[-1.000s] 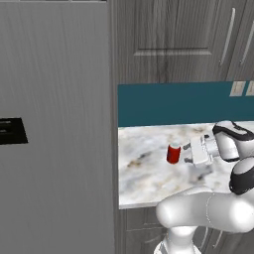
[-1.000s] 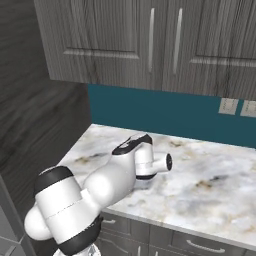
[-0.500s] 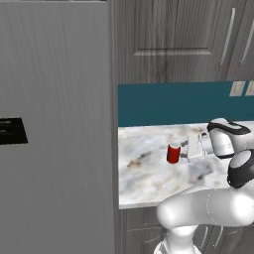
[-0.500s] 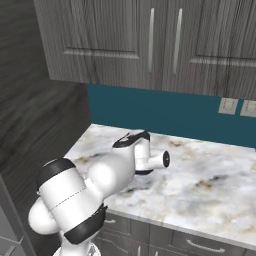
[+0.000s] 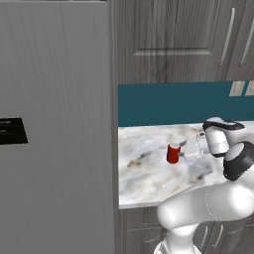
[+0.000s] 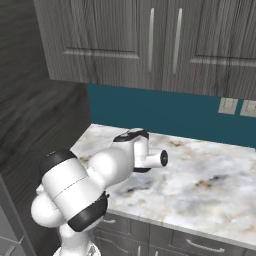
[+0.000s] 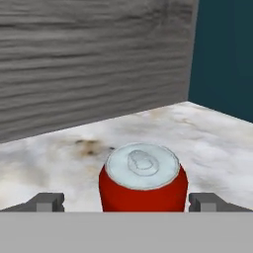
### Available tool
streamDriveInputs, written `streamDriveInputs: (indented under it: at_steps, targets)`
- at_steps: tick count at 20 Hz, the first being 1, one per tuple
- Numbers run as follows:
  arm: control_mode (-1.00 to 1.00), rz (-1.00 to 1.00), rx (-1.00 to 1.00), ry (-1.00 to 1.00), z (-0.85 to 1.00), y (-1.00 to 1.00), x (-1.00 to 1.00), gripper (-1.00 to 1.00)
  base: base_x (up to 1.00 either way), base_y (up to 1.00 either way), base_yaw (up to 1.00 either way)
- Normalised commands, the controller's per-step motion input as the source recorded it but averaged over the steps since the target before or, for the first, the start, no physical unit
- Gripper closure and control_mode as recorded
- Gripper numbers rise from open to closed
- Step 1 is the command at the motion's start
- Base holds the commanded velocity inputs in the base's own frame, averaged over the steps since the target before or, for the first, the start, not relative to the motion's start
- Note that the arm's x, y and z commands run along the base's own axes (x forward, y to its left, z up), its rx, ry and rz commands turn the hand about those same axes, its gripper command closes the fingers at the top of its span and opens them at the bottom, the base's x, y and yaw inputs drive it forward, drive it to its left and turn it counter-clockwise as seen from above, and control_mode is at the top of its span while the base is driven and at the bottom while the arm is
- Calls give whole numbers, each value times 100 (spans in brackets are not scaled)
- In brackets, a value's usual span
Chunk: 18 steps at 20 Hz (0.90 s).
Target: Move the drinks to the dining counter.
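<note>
A small red soda can [image 5: 173,153] with a silver top stands upright on the narrow marble counter [image 5: 144,173] under the teal backsplash, near the counter's left end. My gripper [image 5: 188,149] reaches at it level from the right and is open. In the hand view the can [image 7: 143,183] sits close up, with my gripper [image 7: 127,203] open around it: one fingertip [image 7: 48,202] stands on each side, apart from its wall. In the right base view my arm [image 6: 112,167] hides the can. The dining counter is out of view.
A tall grey wood-grain panel [image 5: 54,124] closes the counter's left end just beyond the can. The teal backsplash [image 5: 163,101] and dark upper cabinets [image 6: 150,45] run behind, with wall outlets [image 6: 227,106] to the right. The marble counter [image 6: 210,180] stretches right.
The hand has crept left toward the can, bringing the open fingers up beside it. The can has not moved.
</note>
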Motion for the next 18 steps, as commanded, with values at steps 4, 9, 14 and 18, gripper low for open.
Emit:
streamDriveInputs:
  at_steps: [4, 9, 14, 18]
  targets:
    - [-100, -3, 0, 8, -21, 0, 11, -100, 0, 0, 0]
    - [-100, -3, 0, 11, -22, 2, 10, -100, 0, 0, 0]
    - [-100, -3, 0, 10, -16, 8, 13, -100, 0, 0, 0]
    - [-100, -2, 0, 9, -13, 14, 16, -100, 0, 0, 0]
